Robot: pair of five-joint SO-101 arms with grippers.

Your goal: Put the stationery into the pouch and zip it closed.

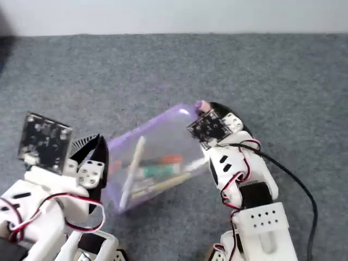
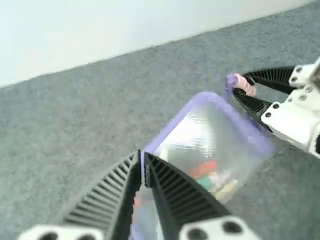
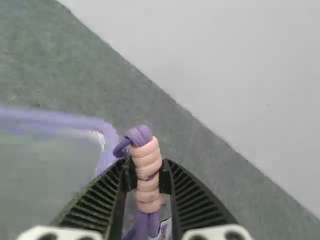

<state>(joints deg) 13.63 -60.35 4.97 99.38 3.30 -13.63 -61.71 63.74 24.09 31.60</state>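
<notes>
The right gripper (image 3: 146, 186) is clenched on the zip pull (image 3: 144, 159), a pink ribbed bead on a purple loop that stands up between its black ribbed fingers. That arm reaches from the near edge of the table (image 1: 272, 70) towards its middle, wrist bent down over the far right corner of the pouch (image 1: 157, 138). The left gripper (image 2: 144, 164) is pinched tight on the purple rim at the pouch's opposite end, and its arm comes in from the near left corner of the table. The clear, purple-edged pouch stretches slantwise between the two grippers, about midway across the table and nearer its front edge.

Inside it the stationery (image 1: 156, 169) shows through the plastic: a pale stick lying crosswise and some orange, green and yellowish pieces, too blurred to name one by one. Whether the zip is fully closed cannot be made out, and the left fingers cover the rim where they grip it. It is also unclear whether the pouch rests on the table or hangs just above it.

The grey felt-like table runs back to a white wall (image 1: 163, 16). A black cable (image 1: 302, 191) trails beside the right arm.
</notes>
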